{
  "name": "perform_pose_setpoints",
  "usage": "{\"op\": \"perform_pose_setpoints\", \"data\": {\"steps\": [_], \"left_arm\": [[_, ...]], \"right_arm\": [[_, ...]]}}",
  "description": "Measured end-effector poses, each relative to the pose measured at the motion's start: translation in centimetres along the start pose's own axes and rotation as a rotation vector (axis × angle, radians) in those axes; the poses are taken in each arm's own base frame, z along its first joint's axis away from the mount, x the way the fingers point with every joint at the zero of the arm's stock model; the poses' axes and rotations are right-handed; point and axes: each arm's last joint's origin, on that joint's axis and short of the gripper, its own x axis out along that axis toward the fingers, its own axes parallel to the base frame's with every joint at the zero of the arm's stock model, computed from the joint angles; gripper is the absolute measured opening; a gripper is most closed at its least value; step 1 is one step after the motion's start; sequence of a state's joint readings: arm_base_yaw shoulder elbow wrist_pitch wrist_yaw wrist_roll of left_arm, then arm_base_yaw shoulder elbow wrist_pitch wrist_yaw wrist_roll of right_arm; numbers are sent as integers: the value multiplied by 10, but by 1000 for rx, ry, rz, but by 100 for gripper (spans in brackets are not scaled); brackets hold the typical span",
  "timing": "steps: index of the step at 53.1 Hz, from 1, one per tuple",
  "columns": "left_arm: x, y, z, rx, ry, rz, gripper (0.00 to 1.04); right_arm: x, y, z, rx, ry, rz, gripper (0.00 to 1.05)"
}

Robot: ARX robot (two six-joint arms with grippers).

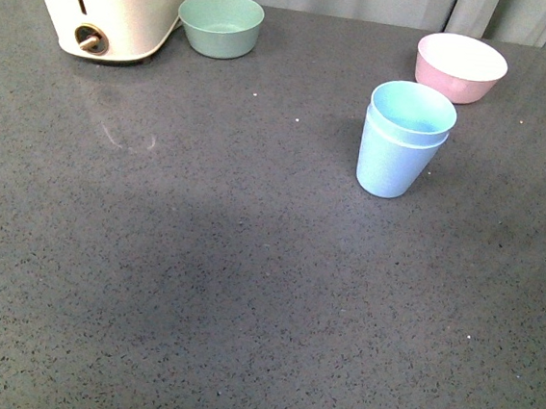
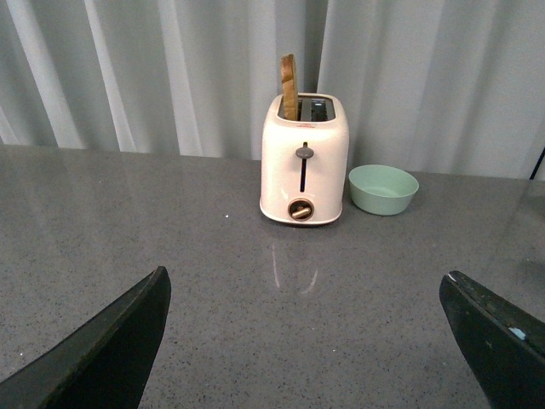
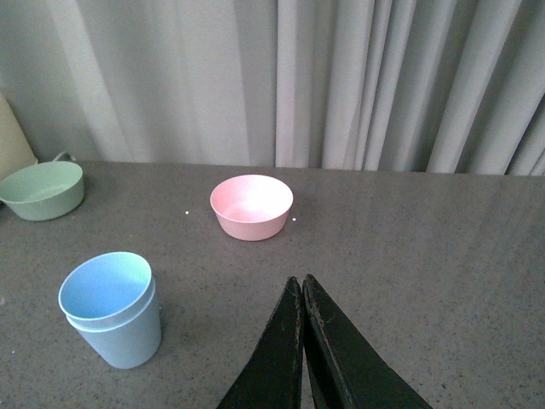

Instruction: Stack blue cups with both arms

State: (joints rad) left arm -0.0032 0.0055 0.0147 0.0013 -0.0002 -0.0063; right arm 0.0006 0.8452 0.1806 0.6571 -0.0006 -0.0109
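Note:
Two pale blue cups (image 1: 401,141) stand nested one inside the other, upright on the grey counter, right of centre in the front view. The right wrist view shows the same stacked blue cups (image 3: 113,311) off to one side of my right gripper (image 3: 301,281), whose black fingers are pressed together with nothing between them, well apart from the cups. My left gripper (image 2: 305,277) is open, its fingertips (image 2: 153,294) spread wide over bare counter, holding nothing. Neither arm appears in the front view.
A cream toaster (image 1: 104,5) with a slice of toast (image 2: 289,85) stands at the back left. Beside it sits a pale green bowl (image 1: 220,23). A pink bowl (image 1: 459,67) sits behind the cups. Grey curtains hang behind the counter.

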Motion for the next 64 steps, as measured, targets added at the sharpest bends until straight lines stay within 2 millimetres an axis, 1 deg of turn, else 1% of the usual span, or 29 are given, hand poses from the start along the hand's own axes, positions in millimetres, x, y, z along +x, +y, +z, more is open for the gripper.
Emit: {"op": "perform_pose_setpoints", "data": {"steps": [21, 33, 64], "left_arm": [[0, 0, 0, 0, 0, 0, 96], [0, 0, 0, 0, 0, 0, 96], [0, 0, 0, 0, 0, 0, 96]], "right_arm": [[-29, 0, -18, 0, 3, 0, 2], [-40, 0, -25, 0, -12, 1, 2], [-58, 0, -22, 0, -31, -1, 2]]}}
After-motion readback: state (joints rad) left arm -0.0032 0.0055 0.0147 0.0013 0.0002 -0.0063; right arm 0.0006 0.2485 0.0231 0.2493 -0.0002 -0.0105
